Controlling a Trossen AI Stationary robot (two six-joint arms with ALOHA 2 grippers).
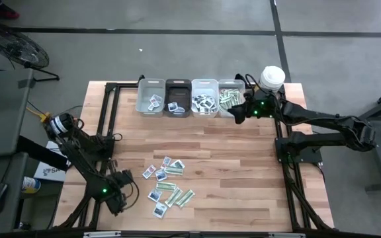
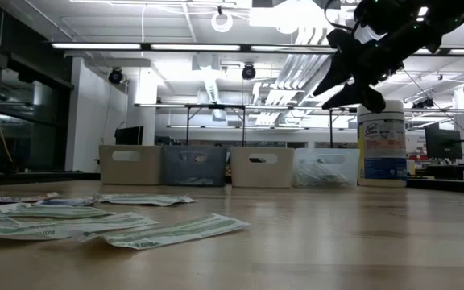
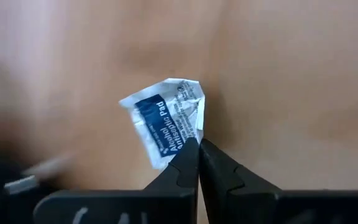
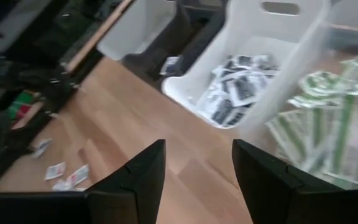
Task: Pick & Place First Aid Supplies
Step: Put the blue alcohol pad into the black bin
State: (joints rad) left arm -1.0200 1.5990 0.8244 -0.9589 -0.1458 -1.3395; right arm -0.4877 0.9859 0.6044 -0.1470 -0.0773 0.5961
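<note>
The left gripper (image 3: 199, 146), low over the table's near left, pinches a crinkled white paper pad packet (image 3: 165, 127) with a blue label by its corner, fingers pressed together. More flat packets (image 1: 167, 182) lie scattered on the planked wood table (image 1: 243, 165). The right gripper (image 4: 197, 165) hovers above the clear bin (image 1: 231, 99) of green-striped strips, fingers partly open.
</note>
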